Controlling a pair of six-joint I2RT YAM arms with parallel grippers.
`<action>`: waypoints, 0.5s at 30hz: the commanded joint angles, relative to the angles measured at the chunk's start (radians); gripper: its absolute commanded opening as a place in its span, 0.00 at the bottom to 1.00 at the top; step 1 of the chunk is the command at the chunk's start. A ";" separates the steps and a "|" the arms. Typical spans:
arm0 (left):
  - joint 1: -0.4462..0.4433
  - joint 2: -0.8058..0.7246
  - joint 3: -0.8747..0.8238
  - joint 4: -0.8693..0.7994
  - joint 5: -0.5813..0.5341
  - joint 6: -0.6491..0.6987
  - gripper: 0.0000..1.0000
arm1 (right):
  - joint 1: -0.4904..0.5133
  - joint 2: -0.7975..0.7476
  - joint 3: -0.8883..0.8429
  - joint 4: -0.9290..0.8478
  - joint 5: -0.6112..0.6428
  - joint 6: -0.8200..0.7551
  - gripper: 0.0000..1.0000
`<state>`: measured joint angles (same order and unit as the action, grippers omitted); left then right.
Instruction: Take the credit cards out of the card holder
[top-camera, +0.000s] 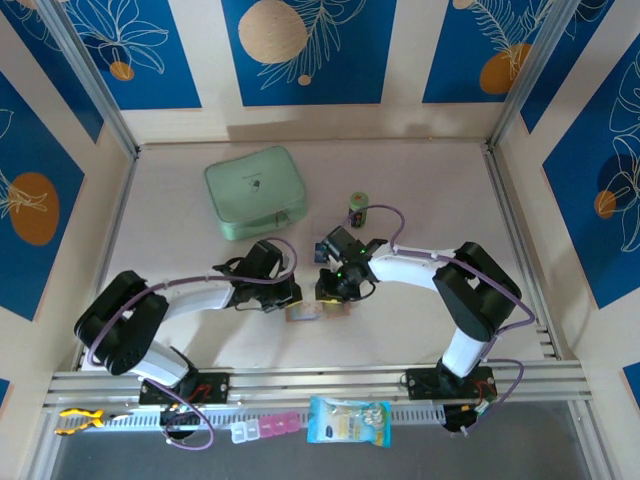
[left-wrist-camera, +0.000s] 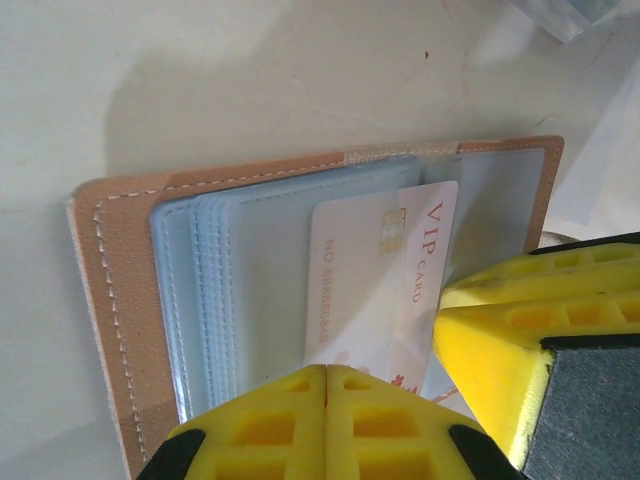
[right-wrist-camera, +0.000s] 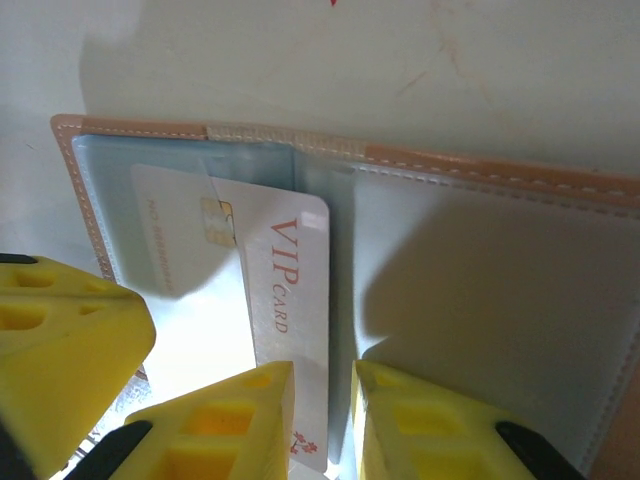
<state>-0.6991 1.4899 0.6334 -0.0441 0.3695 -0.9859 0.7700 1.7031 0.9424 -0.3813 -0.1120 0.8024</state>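
From above, both arms met near the middle of the desk (top-camera: 430, 180). The left hand (top-camera: 283, 298) and right hand (top-camera: 338, 288) sat over the holder (top-camera: 318, 312), which lay open on the near part of the desk. A green case (top-camera: 255, 192) lay well apart on the far side.

In the left wrist view, the holder (left-wrist-camera: 110, 300) lay spread flat, its clear pockets fanned. A pale card (left-wrist-camera: 360, 280) with red VIP lettering stuck partway out of a pocket toward the right. The left hand (left-wrist-camera: 325, 400) had its fingers closed together, seam to seam, over the holder's left half, by the card. It looked to be pinning the holder down, not gripping anything.

In the right wrist view, the right hand (right-wrist-camera: 325, 395) had its fingers a little apart, straddling the right edge of the card (right-wrist-camera: 285, 290) at its near end. One finger sat over the card, the other over the pocket beside it. I could not tell whether either touched it.

The step in hand looked like drawing out this card. The next move probably called for closing on the exposed end and pulling it to the right, out of the pocket, while the left hand kept the holder from sliding.
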 joint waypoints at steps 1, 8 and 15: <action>-0.008 0.012 0.012 -0.039 -0.001 0.018 0.03 | -0.006 -0.008 -0.014 0.018 -0.038 0.014 0.23; -0.008 0.018 0.017 -0.075 -0.011 0.024 0.02 | -0.011 0.005 -0.026 0.040 -0.056 0.014 0.23; -0.009 0.044 0.012 -0.084 -0.019 0.033 0.01 | -0.017 0.016 -0.040 0.073 -0.090 0.019 0.23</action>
<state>-0.7025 1.5024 0.6365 -0.0799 0.3664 -0.9848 0.7578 1.7058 0.9195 -0.3248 -0.1616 0.8097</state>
